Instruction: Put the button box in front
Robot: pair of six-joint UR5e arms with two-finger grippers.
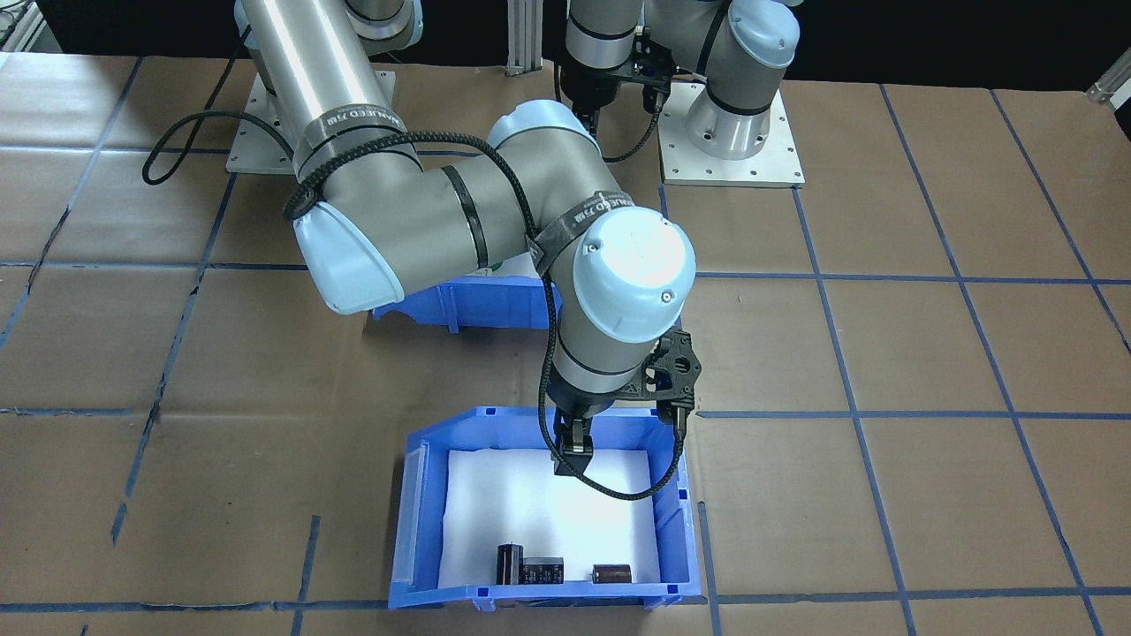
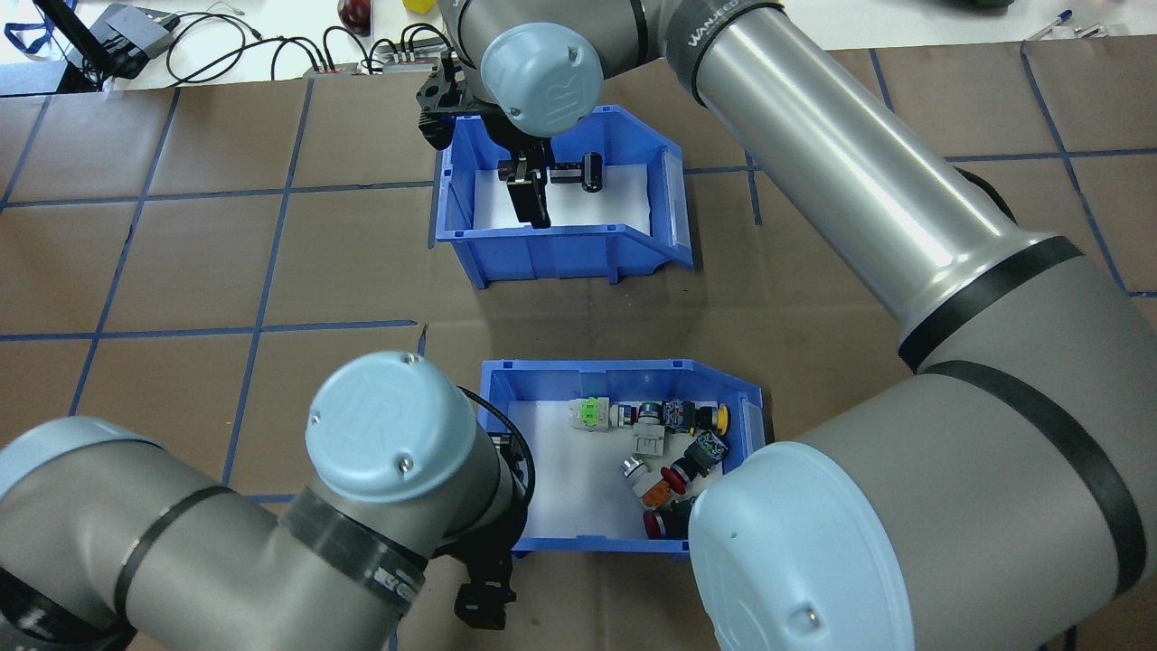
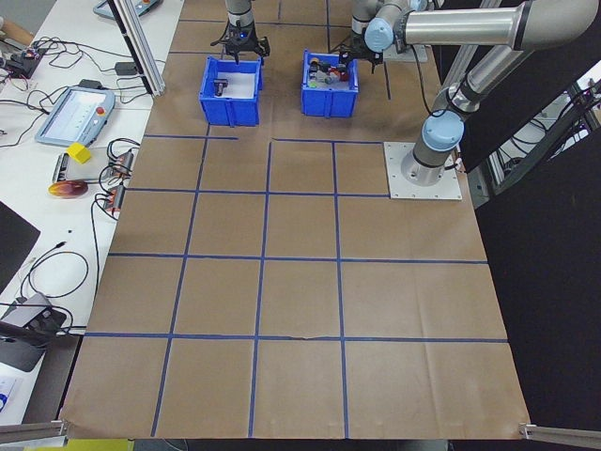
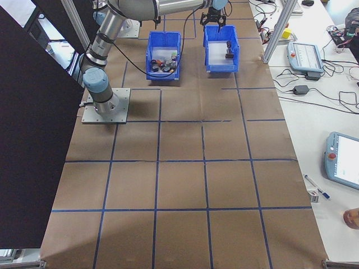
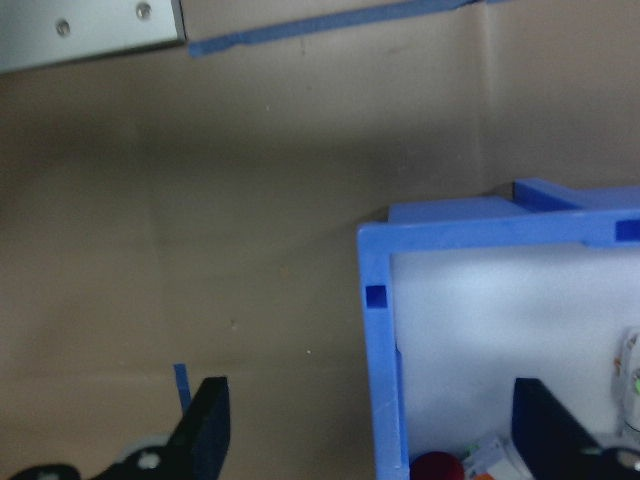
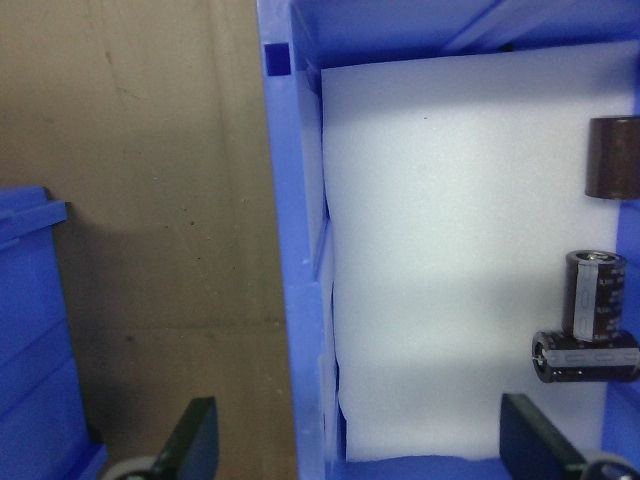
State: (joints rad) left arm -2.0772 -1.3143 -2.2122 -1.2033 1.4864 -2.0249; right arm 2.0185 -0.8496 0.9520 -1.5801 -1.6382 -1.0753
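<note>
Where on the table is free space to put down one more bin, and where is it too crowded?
Bare paper lies left of the button box and the bin of black parts. The strip between them is narrow. The left gripper and right gripper crowd the walls.

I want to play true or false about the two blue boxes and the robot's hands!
1. The button box is the blue box nearer the robot. True.
2. The other blue bin holds colourful buttons. False: it holds only dark cylinder parts.
3. The right gripper is over the button box. False: it is over the bin with dark parts.
4. The left gripper's fingers sit either side of the button box's wall. True.
5. Both boxes have white liners. True.
</note>
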